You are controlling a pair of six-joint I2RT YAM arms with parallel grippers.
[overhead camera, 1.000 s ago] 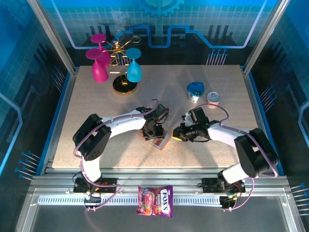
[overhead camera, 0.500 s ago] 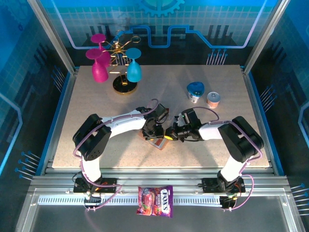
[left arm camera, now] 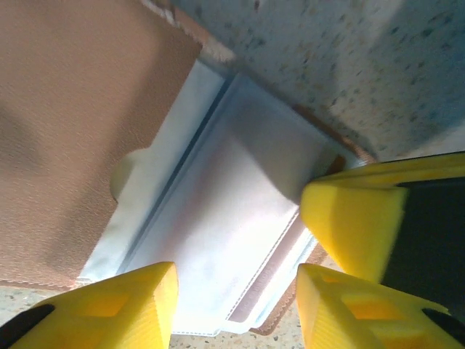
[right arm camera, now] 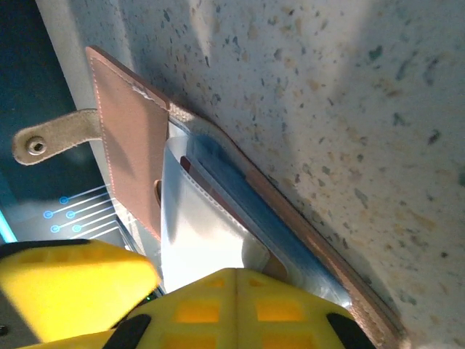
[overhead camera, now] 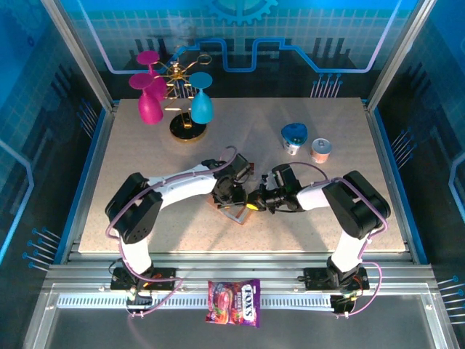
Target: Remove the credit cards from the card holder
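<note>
- Toward the middle of the near edge of the speckled beige table surface [overhead camera: 145, 182], a flat brown leather card holder [overhead camera: 234, 211] lies open.
- Below that edge, a purple-red candy packet [overhead camera: 234, 302] reads "FOX'S".
- The left gripper [left arm camera: 236, 291] has its yellow fingers spread apart over the holder's pale grey-blue pockets.
- The right gripper [overhead camera: 254, 203] meets the holder's right side; I cannot tell if it is clamped or loose.
- The right wrist view brings out a studded strap [right arm camera: 58, 138] and the brown leather showing between the clear pockets.
</note>
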